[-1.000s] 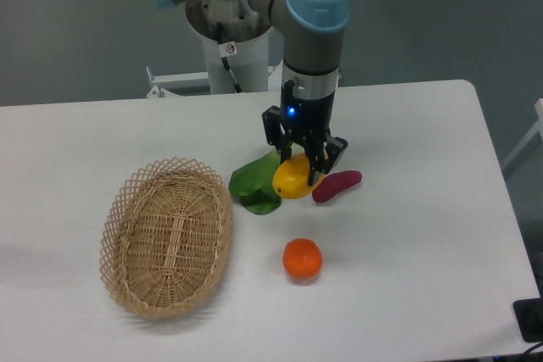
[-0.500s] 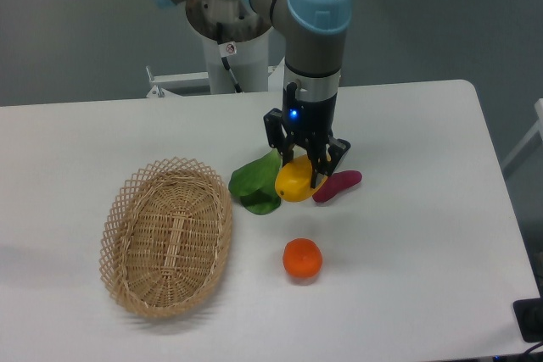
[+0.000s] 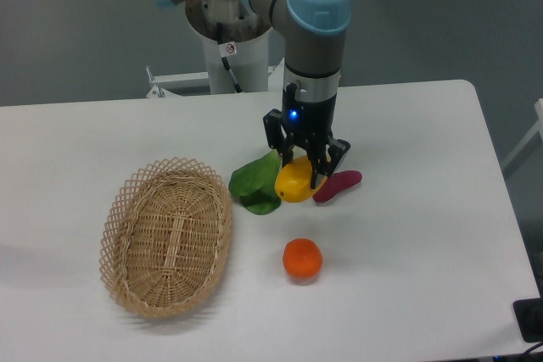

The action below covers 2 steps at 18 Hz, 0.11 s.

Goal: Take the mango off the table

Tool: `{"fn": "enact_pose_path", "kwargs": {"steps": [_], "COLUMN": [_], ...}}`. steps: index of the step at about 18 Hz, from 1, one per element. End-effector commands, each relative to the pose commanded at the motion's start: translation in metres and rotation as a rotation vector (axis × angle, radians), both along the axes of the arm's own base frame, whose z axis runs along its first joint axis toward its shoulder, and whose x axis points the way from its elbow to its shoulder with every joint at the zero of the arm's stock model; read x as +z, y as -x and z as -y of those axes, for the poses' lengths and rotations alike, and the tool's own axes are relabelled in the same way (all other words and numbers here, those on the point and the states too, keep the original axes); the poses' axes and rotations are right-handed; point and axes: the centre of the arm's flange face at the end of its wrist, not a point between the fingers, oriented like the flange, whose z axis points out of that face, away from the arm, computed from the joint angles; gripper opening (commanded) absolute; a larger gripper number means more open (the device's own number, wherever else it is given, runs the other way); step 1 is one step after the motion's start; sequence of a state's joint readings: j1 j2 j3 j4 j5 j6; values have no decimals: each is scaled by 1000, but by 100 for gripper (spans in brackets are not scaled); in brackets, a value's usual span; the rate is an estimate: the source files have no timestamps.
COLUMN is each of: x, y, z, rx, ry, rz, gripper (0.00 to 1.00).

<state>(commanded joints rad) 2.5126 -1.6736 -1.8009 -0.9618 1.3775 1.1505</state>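
So there was only the one fixed camera. Compared with a second earlier, the black two-finger gripper (image 3: 300, 169) had stayed still over the smooth yellow-orange oblong mango (image 3: 293, 181), and the fruit had settled slightly down and to the right; over the last half second almost nothing shifted. The fingers were closed around the mango's upper end, one dark finger (image 3: 320, 162) on its right flank and the other on its upper left, so the hand was clamped on the fruit. The mango was clear of the large white matte table (image 3: 407, 235).

The mango's long axis ran roughly from 1 o'clock to 7 o'clock, with the lower rounded end pointing toward 7 and the top end tucked up between the fingers.

Around it: a flat green leaf-shaped vegetable (image 3: 253, 185) lay on the table below it at 9 o'clock, a dark purple-red sweet potato (image 3: 337, 185) sat below it at 3 o'clock, the round orange fruit (image 3: 302, 258) sat apart at 6 o'clock, and an oval woven wicker basket (image 3: 167, 236) lay well off toward 8 o'clock.
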Motion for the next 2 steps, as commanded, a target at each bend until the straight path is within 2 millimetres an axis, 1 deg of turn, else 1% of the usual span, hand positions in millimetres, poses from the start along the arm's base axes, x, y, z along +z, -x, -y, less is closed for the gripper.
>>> {"fn": "enact_pose_path", "kwargs": {"steps": [2], "x": [0], "y": [0], "z": [0], "rx": [0], "ry": [0], "rz": [0], "gripper": [50]}}
